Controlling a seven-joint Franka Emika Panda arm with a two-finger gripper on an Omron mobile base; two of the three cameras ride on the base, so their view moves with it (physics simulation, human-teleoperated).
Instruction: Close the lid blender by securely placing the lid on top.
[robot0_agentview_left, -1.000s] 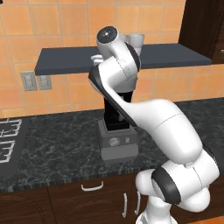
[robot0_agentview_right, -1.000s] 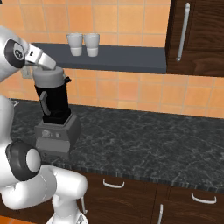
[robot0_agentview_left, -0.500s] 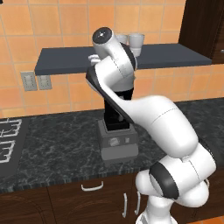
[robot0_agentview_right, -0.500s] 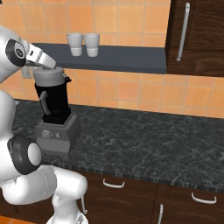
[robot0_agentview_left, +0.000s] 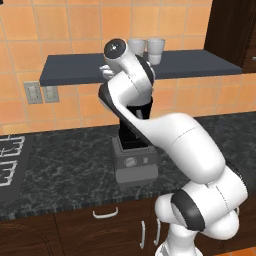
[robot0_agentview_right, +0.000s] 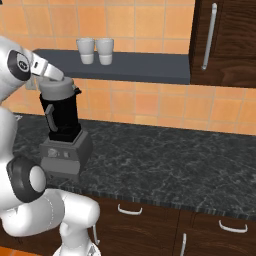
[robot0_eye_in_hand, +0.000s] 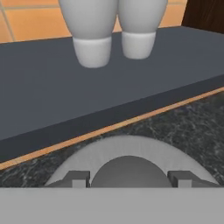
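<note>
Fingers (robot0_eye_in_hand: 77, 178) show as two small grey tips at the bottom of the hand view, spread apart on either side of the raised centre dome of the round pale grey lid (robot0_eye_in_hand: 127, 155); they look released around it rather than clenched, though whether they touch it cannot be told.

Judged from its look, that lid is a light, stiff plastic cap, smooth and a little slippery, and unlikely to break; the centre dome between the tips seems the natural place to take hold, and pressing straight down on it should seat the cap evenly. In the right base view the lid (robot0_agentview_right: 56, 89) already rests on the jar's mouth, slightly broader than the rim beneath it.

Going left to right in that view: the white arm's hand reaches over the blender from the left, then the blender (robot0_agentview_right: 62, 131) itself stands near the left end of the dark speckled stone tabletop (robot0_agentview_right: 165, 165), closer to the front edge than to the tiled wall. It is a tall black tapered jar with a side handle, on a boxy grey base with a round dial (robot0_agentview_left: 131, 162).

Further right and higher, two white cups (robot0_agentview_right: 96, 50) stand upright, side by side, on the dark grey wall shelf (robot0_agentview_right: 145, 66).
</note>
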